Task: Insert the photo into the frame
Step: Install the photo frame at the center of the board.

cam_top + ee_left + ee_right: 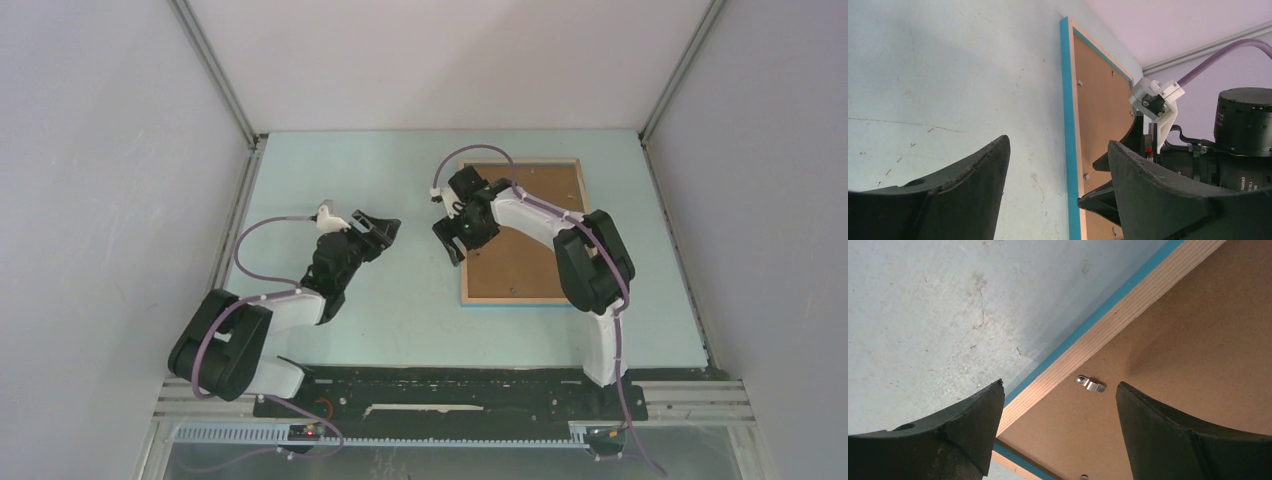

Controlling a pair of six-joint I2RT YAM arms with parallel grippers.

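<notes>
The frame (512, 299) lies face down on the right half of the table, with its light wood back up and a blue edge (1066, 100) showing. A brown backing board (520, 265) fills it, and a small metal clip (1090, 384) sits near the rim (1108, 330). The photo is out of view. My right gripper (449, 241) hangs open over the frame's left edge, one finger above the table and the other above the board (1198, 340), with nothing between them (1060, 390). My left gripper (388, 232) hangs open above the table left of the frame, empty (1058, 150).
The pale blue table (350, 170) is closed in by white walls on three sides, with metal rails (215, 90) at the corners. The right arm's wrist and purple cable (1228, 55) stand close to the right of my left gripper.
</notes>
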